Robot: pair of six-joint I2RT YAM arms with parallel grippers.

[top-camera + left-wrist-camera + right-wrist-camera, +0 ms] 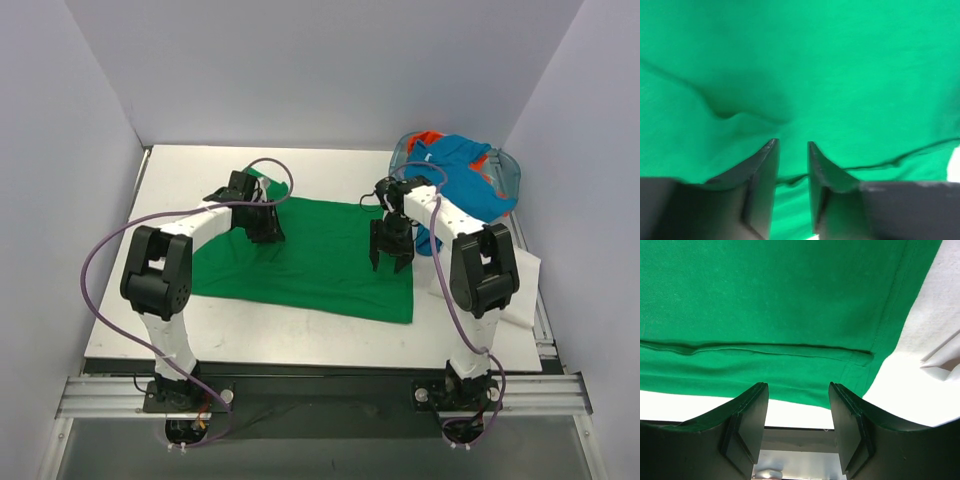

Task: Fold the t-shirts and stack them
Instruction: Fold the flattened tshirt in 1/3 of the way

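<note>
One green t-shirt [330, 262], white table [300, 338], pale walls [300, 70] | left end effector [792, 144] ajar, right end effector [798, 386] half open, empty

We barely caught the orange-red shirt [429, 137], buried under the turquoise shirt [466, 168]. The left arm [200, 222] covered the green shirt [325, 262] at its far corner, and up close it blurred.

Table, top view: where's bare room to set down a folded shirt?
Bare table between the green t-shirt and the back wall, and a strip along the near edge. Crowded far right: the bin with the turquoise t-shirt.
</note>
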